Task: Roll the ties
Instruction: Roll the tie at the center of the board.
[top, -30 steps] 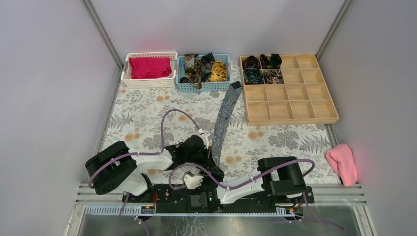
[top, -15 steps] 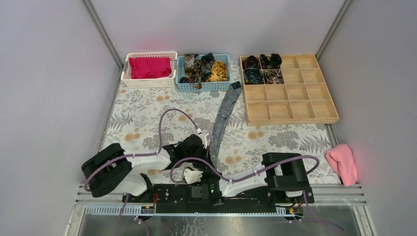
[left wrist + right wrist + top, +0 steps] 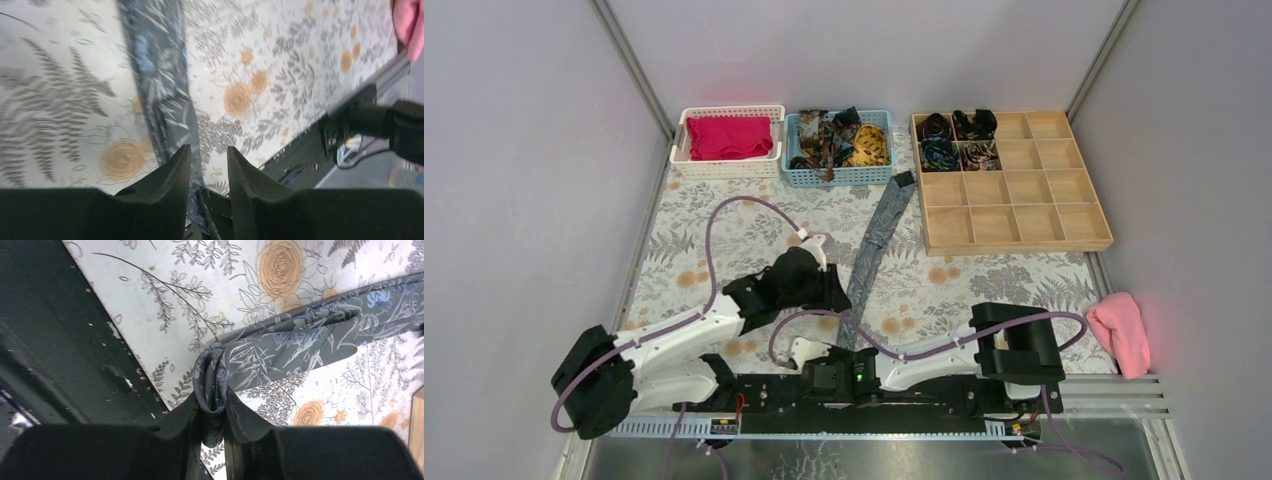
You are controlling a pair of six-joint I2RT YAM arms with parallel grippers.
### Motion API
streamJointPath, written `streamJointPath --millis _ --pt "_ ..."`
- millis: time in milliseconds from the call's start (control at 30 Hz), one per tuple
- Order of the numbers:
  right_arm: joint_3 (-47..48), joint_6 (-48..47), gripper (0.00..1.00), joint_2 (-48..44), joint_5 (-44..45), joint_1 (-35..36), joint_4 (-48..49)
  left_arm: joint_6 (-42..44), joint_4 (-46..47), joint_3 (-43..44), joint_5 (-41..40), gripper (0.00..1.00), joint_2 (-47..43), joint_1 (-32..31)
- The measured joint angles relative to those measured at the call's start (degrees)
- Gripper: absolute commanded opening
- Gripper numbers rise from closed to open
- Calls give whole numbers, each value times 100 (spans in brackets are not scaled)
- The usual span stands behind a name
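My right gripper (image 3: 212, 406) pinches the folded near end of the grey tie (image 3: 880, 232), which runs from the near edge of the table (image 3: 714, 235) toward its far edge. My left gripper (image 3: 208, 151) hangs above the strip, jaws apart, empty.

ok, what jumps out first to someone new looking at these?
A long grey tie lies diagonally across the floral tablecloth, its near end folded and pinched between the jaws of the right gripper. At the far right sits a wooden tray with four rolled ties in its far-left compartments, the rest empty.
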Motion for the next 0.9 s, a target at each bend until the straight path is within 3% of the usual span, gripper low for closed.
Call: streamJointPath --millis 233,467,667,900 --pt "168 -37 23 -13 -588 -116 -44 -173 -911 85 -942 24 -1239 675" --pt "210 50 23 -315 -1886 -730 -74 -422 -1766 219 -2002 1 -2848 715" --pt "634 197 23 -339 -3195 -1526 -219 -448 -1843 46 -2022 0 -2927 719" --pt "695 -46 22 -260 -4929 -2116 -256 -466 -1021 -516 -1875 0 -2933 756"
